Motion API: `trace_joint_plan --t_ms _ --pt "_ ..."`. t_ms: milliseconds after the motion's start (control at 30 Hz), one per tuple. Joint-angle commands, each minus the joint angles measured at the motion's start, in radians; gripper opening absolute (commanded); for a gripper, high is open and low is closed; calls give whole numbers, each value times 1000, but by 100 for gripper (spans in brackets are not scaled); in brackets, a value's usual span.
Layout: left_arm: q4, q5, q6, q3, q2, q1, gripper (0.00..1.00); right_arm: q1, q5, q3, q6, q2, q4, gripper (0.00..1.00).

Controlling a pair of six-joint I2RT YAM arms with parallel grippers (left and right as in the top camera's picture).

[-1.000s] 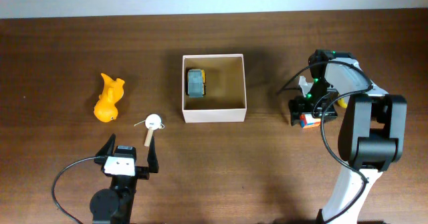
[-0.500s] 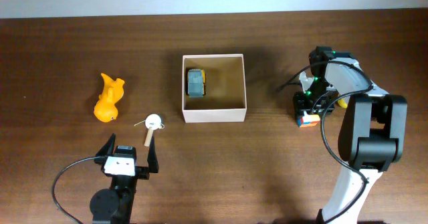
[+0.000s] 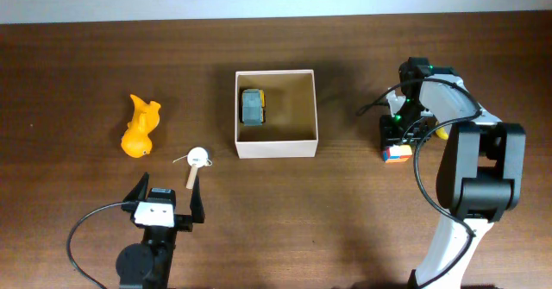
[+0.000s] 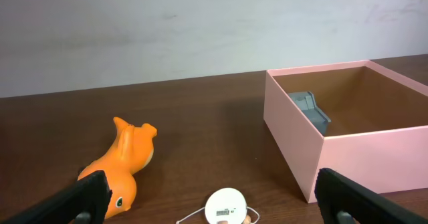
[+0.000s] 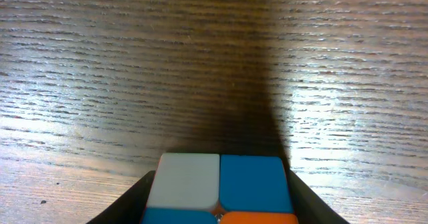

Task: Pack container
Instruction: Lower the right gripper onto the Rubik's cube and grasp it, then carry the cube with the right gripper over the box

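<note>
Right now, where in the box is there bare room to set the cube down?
The box floor is bare from the gray toy car to the right wall. The left side is taken by the car. The right gripper grips the cube.

Dark brown wood-grain desk (image 3: 69, 82); container (image 3: 276, 148) white outside (pinkish in left wrist view), tan inside, holding a grey-and-yellow toy (image 3: 253, 107); orange animal toy (image 3: 140, 127) toward the left edge; white disc (image 3: 198, 156) with barcode label; cube (image 3: 397, 153) near the right edge with white, blue and orange squares.
</note>
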Motion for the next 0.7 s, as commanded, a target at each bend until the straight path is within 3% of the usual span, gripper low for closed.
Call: trace_joint_plan --t_ms 0,367,667 --pt "0 11 16 -8 -9 4 99 5 -20 4 5 2 18 47" --pt "0 11 16 -8 -9 4 99 5 -116 184 4 2 -92 48" --pt "0 11 16 -8 -9 4 99 23 -426 478 -5 2 -213 48"
